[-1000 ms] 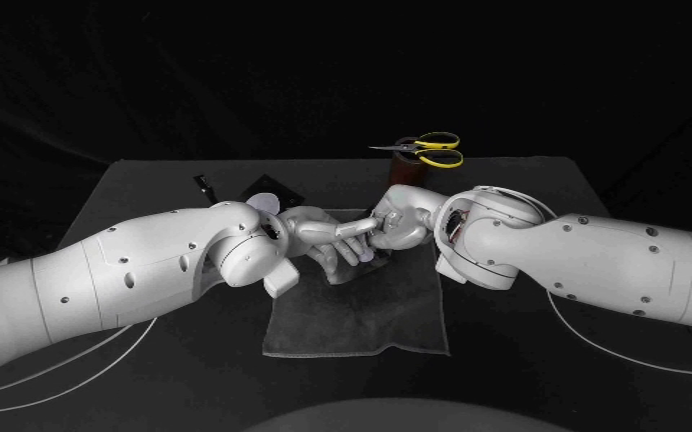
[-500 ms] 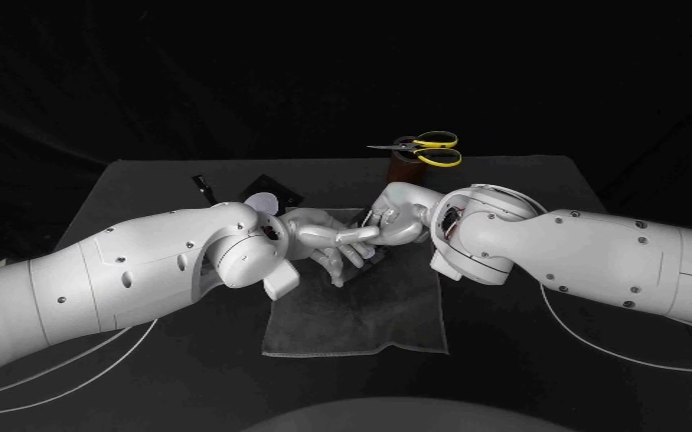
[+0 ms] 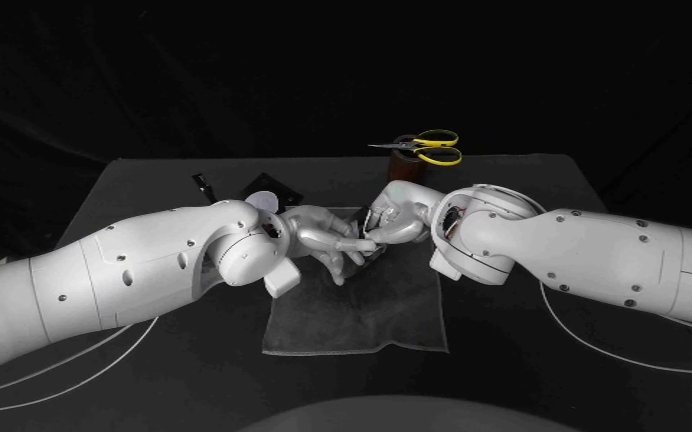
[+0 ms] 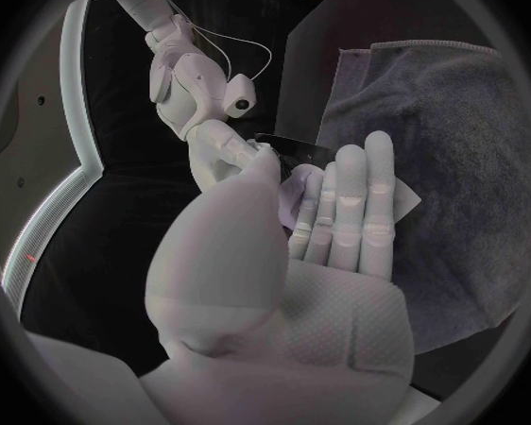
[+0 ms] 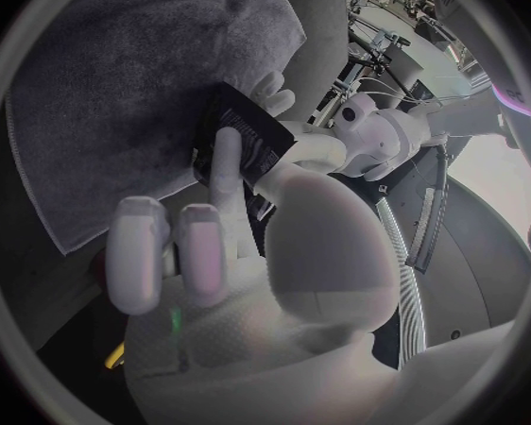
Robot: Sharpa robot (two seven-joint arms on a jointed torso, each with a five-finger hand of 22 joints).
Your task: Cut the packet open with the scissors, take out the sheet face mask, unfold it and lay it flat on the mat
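Note:
Over the far part of the grey mat (image 3: 361, 312) my two hands meet. My right hand (image 3: 397, 214) pinches the black packet (image 5: 245, 137) between thumb and finger; the packet (image 4: 292, 147) shows as a dark edge in the left wrist view. My left hand (image 3: 325, 237) lies right against it, fingers stretched out, thumb pressing a pale piece of the sheet face mask (image 4: 299, 191) against them. How much of the mask is still inside the packet is hidden. The yellow-handled scissors (image 3: 428, 148) lie across the top of a brown holder (image 3: 400, 165) at the table's far edge.
A black scrap (image 3: 274, 190) lies on the table behind my left hand, with a small dark item (image 3: 203, 186) further left. The near half of the mat lies bare. Both forearms cross the table's sides.
My right hand has edged a little closer to the left hand. The left hand's fingers have shifted slightly; the mat and scissors stay where they were.

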